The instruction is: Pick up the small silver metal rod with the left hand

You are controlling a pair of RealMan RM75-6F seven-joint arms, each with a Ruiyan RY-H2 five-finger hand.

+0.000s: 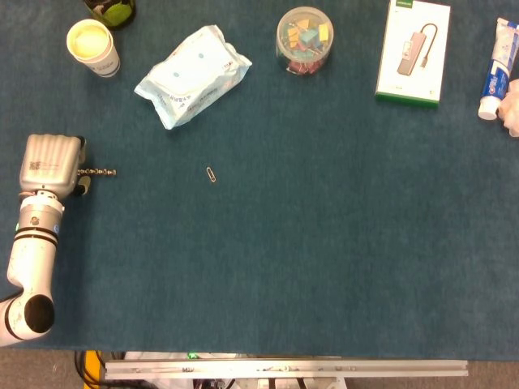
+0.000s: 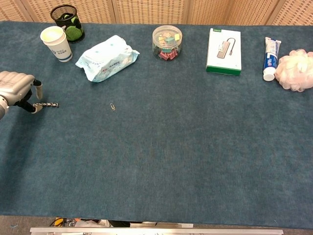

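The small silver metal rod [image 1: 99,172] [image 2: 48,105] lies flat on the blue table cloth at the far left, pointing left to right. My left hand [image 1: 50,164] [image 2: 17,88] sits just left of it, back of the hand up and fingers curled down. The thumb tip touches the rod's left end, while a finger [image 2: 37,87] stands apart above it. The rod rests on the cloth and is not pinched. My right hand shows in neither view.
A paperclip [image 1: 211,173] lies right of the rod. Along the back stand a paper cup [image 1: 93,44], a wipes pack [image 1: 193,73], a clip jar [image 1: 304,39], a white box [image 1: 413,50] and toothpaste [image 1: 498,69]. A pink sponge [image 2: 295,70] sits at the far right.
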